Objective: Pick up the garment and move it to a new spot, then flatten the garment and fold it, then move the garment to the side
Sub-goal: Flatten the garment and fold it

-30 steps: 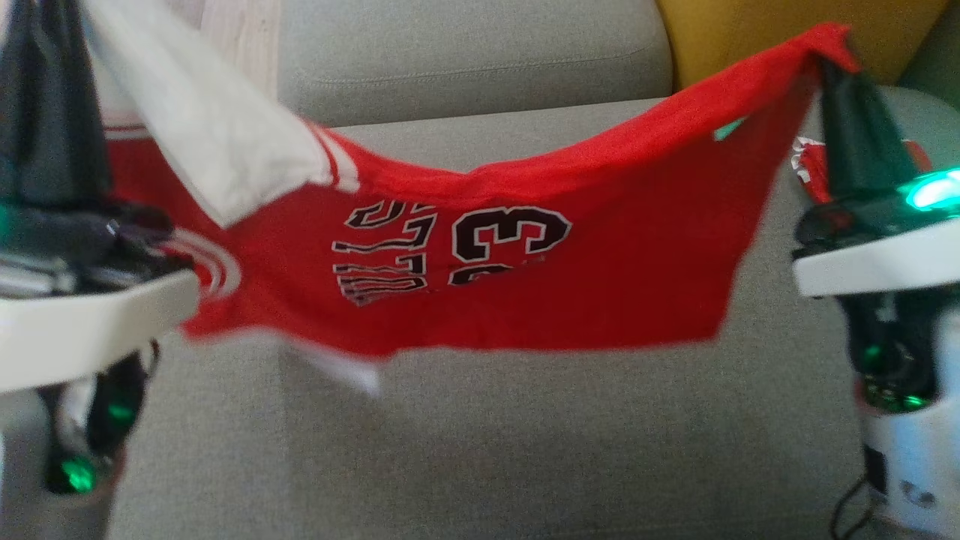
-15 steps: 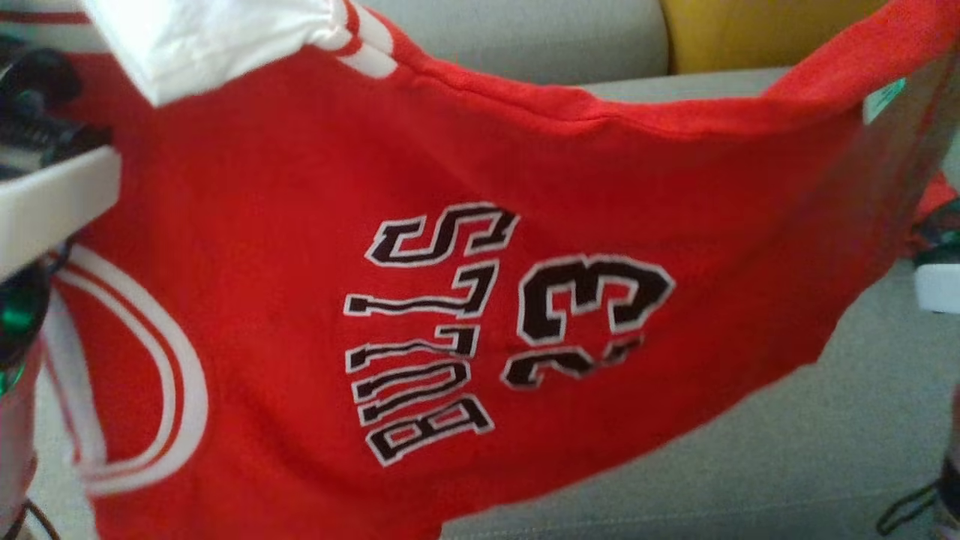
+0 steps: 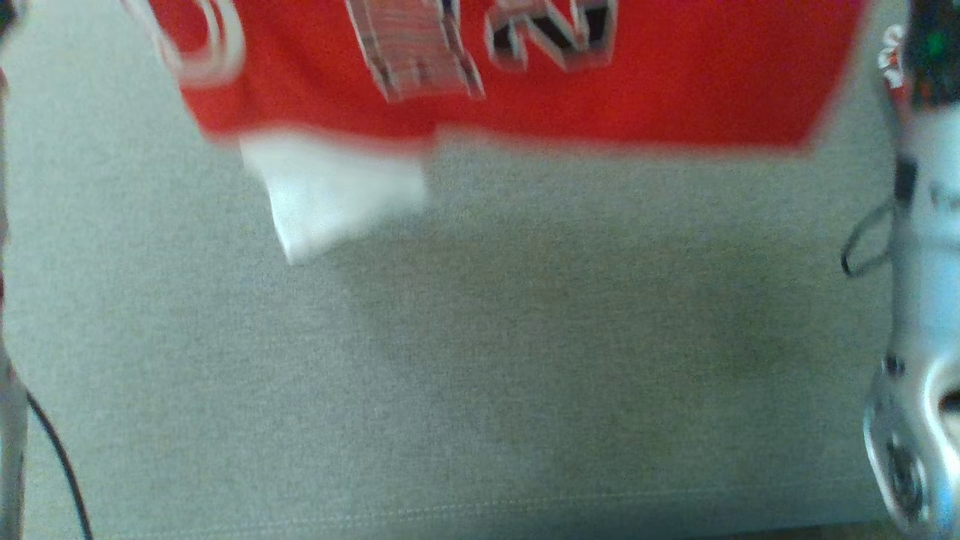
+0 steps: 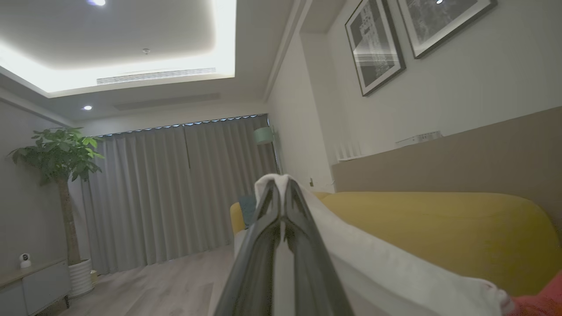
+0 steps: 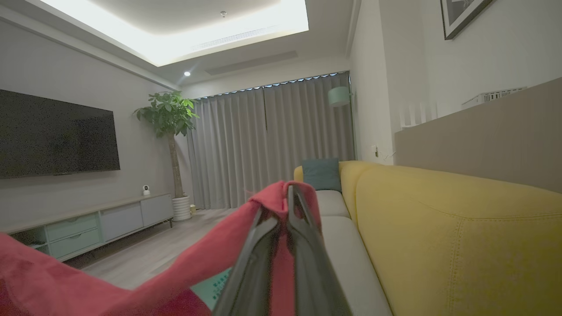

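Observation:
The garment (image 3: 675, 82) is a red jersey with black-and-white lettering and a white sleeve (image 3: 337, 191). It hangs in the air across the top of the head view, above the grey sofa seat (image 3: 480, 360). In the left wrist view my left gripper (image 4: 281, 186) is shut on the white cloth (image 4: 377, 263) of the garment, which drapes off to the right. My right gripper (image 5: 287, 191) is shut on a red edge of the garment (image 5: 206, 259) that sags away to the left.
The yellow sofa back (image 5: 461, 237) runs along the right of both wrist views. A teal cushion (image 5: 321, 174) sits at the sofa's far end. A TV (image 5: 57, 136), a low cabinet (image 5: 88, 224) and a potted plant (image 5: 169, 118) stand across the room. My right forearm (image 3: 922, 300) fills the head view's right edge.
The head view has tilted down, so the jersey now shows at the top edge and the grey seat takes up most of the picture. Both grippers still hold the garment.

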Controlling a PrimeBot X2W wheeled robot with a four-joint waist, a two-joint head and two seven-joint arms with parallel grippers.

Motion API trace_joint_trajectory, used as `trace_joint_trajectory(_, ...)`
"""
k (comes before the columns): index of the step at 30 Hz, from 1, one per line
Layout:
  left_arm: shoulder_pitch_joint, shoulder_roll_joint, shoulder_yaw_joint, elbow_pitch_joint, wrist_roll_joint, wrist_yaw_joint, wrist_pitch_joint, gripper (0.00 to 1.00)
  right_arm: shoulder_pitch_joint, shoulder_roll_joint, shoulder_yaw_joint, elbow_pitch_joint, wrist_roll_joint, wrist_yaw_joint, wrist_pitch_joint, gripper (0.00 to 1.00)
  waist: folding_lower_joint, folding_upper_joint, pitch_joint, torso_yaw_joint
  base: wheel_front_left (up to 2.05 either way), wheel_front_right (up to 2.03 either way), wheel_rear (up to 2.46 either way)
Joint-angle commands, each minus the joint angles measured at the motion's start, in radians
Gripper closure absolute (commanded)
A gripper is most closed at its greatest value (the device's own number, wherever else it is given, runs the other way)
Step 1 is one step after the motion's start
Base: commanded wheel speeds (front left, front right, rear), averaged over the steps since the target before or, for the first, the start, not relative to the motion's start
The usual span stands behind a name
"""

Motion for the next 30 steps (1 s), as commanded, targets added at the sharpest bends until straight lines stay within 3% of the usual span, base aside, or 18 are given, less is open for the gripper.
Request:
trace_joint_trajectory(1, -0.061, 0.033, 0.037, 0.019, 0.01, 0.002, -0.016, 1.0, -0.044, 0.025, 0.018, 0.019, -0.021, 0.007, -0.029, 1.0, -0.0001, 0.0, 0.035, 0.01, 0.0, 0.0, 0.0)
trace_joint_trajectory(5, -0.217, -0.009, 0.049, 0.223, 0.035, 0.027, -0.123, 1.0, -0.243, 0.053, -0.023, 0.287, -0.102, 0.007, -0.151, 1.0, -0.0001, 0.0, 0.084, 0.022, 0.0, 0.0, 0.0)
trace_joint_trajectory(8, -0.287, -0.031, 0.031, 0.329, 0.059, 0.021, -0.208, 1.0, -0.346, 0.064, -0.073, 0.446, -0.158, 0.007, -0.223, 1.0, -0.0001, 0.0, 0.131, 0.037, 0.0, 0.0, 0.0)
trace_joint_trajectory(11, -0.288, -0.065, 0.024, 0.413, 0.052, 0.015, -0.245, 1.0, -0.39, 0.069, -0.091, 0.582, -0.196, 0.007, -0.271, 1.0, -0.0001, 0.0, 0.179, 0.053, 0.0, 0.0, 0.0)
trace_joint_trajectory(16, -0.188, -0.114, 0.041, 0.494, 0.01, -0.011, -0.266, 1.0, -0.365, 0.07, -0.046, 0.766, -0.146, 0.007, -0.313, 1.0, -0.0001, 0.0, 0.237, 0.079, 0.0, 0.0, 0.0)
trace_joint_trajectory(22, -0.023, -0.154, 0.107, 0.421, -0.022, -0.06, -0.268, 1.0, -0.29, 0.07, 0.034, 0.857, -0.034, 0.007, -0.335, 1.0, -0.0001, 0.0, 0.253, 0.091, 0.0, 0.0, 0.0)
trace_joint_trajectory(30, 0.201, -0.205, 0.189, 0.263, -0.069, -0.108, -0.268, 1.0, -0.155, 0.07, 0.151, 0.798, 0.201, 0.007, -0.334, 1.0, -0.0001, 0.0, 0.206, 0.076, 0.0, 0.0, 0.0)
